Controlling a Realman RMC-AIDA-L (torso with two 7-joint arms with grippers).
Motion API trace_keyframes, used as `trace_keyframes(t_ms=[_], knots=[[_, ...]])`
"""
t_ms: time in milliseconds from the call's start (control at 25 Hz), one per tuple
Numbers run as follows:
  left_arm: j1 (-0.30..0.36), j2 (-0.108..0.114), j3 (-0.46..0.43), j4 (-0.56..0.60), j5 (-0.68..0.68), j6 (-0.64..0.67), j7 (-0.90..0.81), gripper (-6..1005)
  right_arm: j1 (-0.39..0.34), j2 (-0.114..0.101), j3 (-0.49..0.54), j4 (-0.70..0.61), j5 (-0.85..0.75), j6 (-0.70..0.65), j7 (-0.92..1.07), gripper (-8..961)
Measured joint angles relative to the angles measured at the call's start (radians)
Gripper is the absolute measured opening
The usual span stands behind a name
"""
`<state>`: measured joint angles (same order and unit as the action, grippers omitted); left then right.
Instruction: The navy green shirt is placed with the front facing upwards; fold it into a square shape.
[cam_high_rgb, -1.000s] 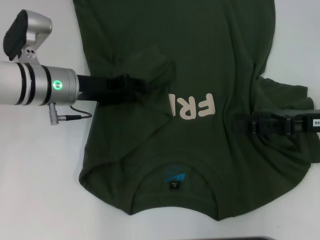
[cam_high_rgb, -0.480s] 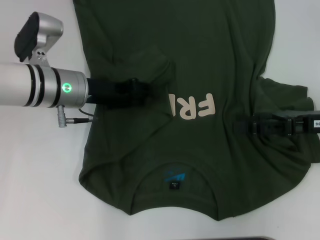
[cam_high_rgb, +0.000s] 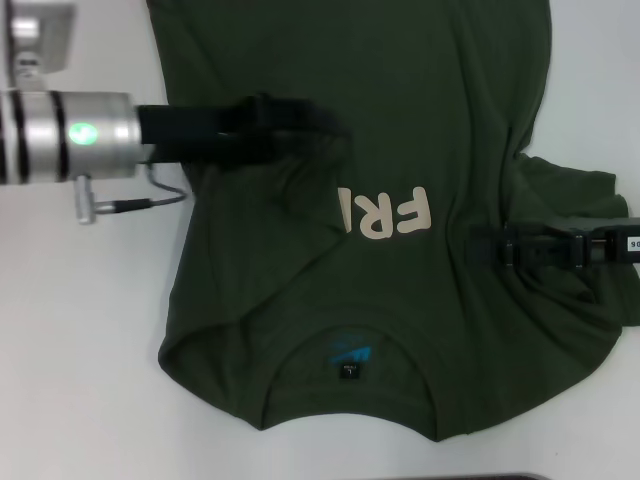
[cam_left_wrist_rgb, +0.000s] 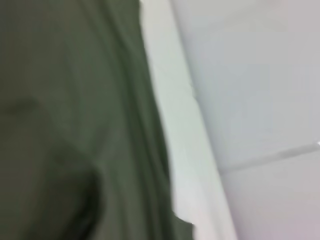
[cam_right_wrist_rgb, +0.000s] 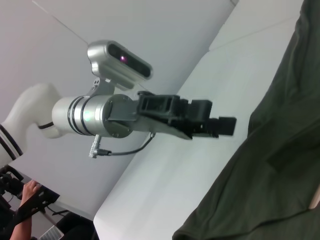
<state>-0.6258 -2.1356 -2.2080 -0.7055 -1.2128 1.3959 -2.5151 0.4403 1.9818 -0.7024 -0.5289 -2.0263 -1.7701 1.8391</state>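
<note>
Lying under left pincer (cam_high_rgb: 300, 118), seemingly: shirt (cam_high_rgb: 420, 120)

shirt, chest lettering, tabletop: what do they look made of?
The navy green shirt: soft matte knit, likely cotton; it drapes and wrinkles in loose folds. The cream lettering: flat opaque print on the cloth, probably ink or vinyl transfer; no sheen visible. The table: smooth white hard surface, looks like laminate or painted board; a seam line shows in the wrist views.

Green shirt (cam_left_wrist_rgb: 75, 125) fills one side, white table (cam_left_wrist_rgb: 260, 100) beside.
</note>
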Motion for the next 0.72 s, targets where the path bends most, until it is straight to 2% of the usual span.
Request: trace_keyframes(t_ms=[80, 160, 440, 720], knots=[[0.020, 0.010, 0.010, -0.009, 0.009, -0.029, -0.013, 533, -0.001, 0.000, 0.000, 0.000, 0.000, 0.000, 0.000, 915], [0.028, 0.010, 0.015, -0.009, 0.038, -0.048, -0.005, 534, -0.002, -0.001, 0.000, 0.000, 0.000, 0.001, 0.000, 915], [0.024, -0.023, 0.039, -0.005, 0.128, -0.096, 0.099, 533, -0.002, -0.005, 0.001, 0.000, 0.000, 0.007, 0.004, 915], [0.026, -0.027, 0.106, -0.003, 0.130, -0.159, 0.103, 533, -0.002, -0.006, 0.002, 0.001, 0.000, 0.008, 0.005, 915]])
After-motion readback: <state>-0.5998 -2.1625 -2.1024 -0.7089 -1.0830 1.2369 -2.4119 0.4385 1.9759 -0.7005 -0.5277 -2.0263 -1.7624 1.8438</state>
